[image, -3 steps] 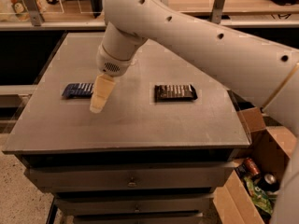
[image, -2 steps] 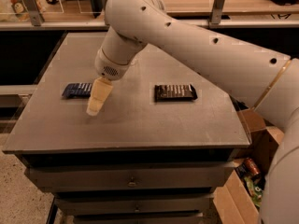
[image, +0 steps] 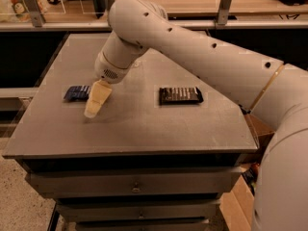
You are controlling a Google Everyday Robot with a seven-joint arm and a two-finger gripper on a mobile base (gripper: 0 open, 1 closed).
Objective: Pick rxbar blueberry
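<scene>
Now the gripper (image: 96,100) hangs just right of the rxbar (image: 77,93), its grip state unclear; descending there could shove the rxbar aside.

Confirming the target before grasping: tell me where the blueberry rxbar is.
In the camera view, the rxbar blueberry lies on the table, left side, just left of the end effector, far from the dark bar.

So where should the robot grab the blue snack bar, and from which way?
Probably from straight above, pinching the rxbar blueberry across its two long edges near the middle. It lies flat on the table, so there's no side to slip under. The end effector hangs at its end nearer the dark bar.
</scene>
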